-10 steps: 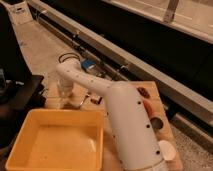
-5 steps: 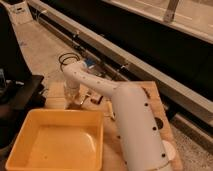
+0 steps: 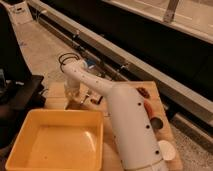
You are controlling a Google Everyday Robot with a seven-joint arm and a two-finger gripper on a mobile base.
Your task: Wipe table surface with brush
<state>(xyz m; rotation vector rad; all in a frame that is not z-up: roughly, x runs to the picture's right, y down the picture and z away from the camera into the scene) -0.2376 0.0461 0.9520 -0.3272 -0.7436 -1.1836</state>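
Observation:
The table surface [image 3: 129, 88] is a light brown wooden top running from the middle to the right of the camera view. My white arm [image 3: 131, 131] rises from the lower right, bends at an elbow [image 3: 75, 70] and points down at the table's far left part. The gripper [image 3: 73, 95] hangs low over the wood there, just beyond the yellow tray. A small pale and dark object [image 3: 89, 98] lies or is held right beside the gripper; I cannot tell whether it is the brush. The arm hides the middle of the table.
A big yellow plastic tray [image 3: 30, 125] covers the table's near left corner. Reddish items [image 3: 144, 92], a dark cup [image 3: 157, 123] and a white round object [image 3: 166, 150] sit along the right side. A black object [image 3: 22, 95] stands to the left, with floor and rails behind.
The elbow and the gripper have shifted a little to the right over the table's far left part. The tray and the items on the right have not moved.

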